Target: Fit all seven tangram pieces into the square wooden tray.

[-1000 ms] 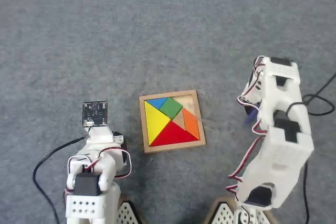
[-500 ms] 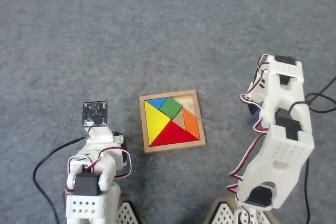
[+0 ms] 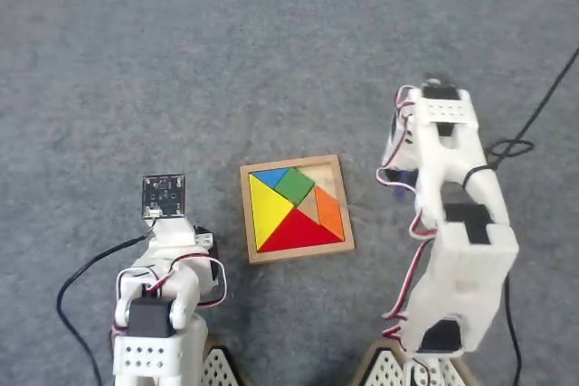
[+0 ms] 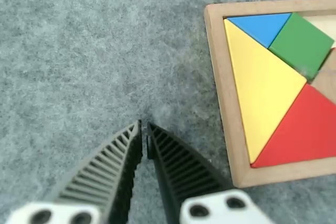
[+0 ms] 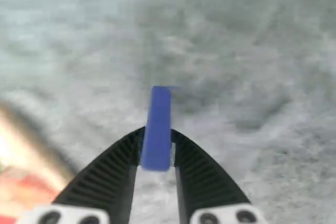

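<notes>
Tray [image 3: 302, 253] lay mid-tabletop [image 3: 136, 70], coloured pieces [image 3: 267, 210] inside. Dark blue piece [image 5: 157, 124] was clamped edge-on in the right gripper [image 5: 157, 136] fingers, right of the tray; arm stretched forward. Left gripper [image 4: 144, 125]: fingers closed, empty, arm folded back.

Robotics lab bench: grey felt mat [image 3: 136, 70]; white printed arm [image 3: 457, 250]; bare wiring [image 3: 81, 277]

Left gripper [image 4: 144, 125] with jaws pressed tip to tip, left arm [image 3: 161, 300] folded back low, right arm [image 3: 457, 241] stretched forward, right gripper [image 5: 157, 135] clamped on a blue piece [image 5: 159, 111] held edge-on between its jaws, jutting past the tips.
</notes>
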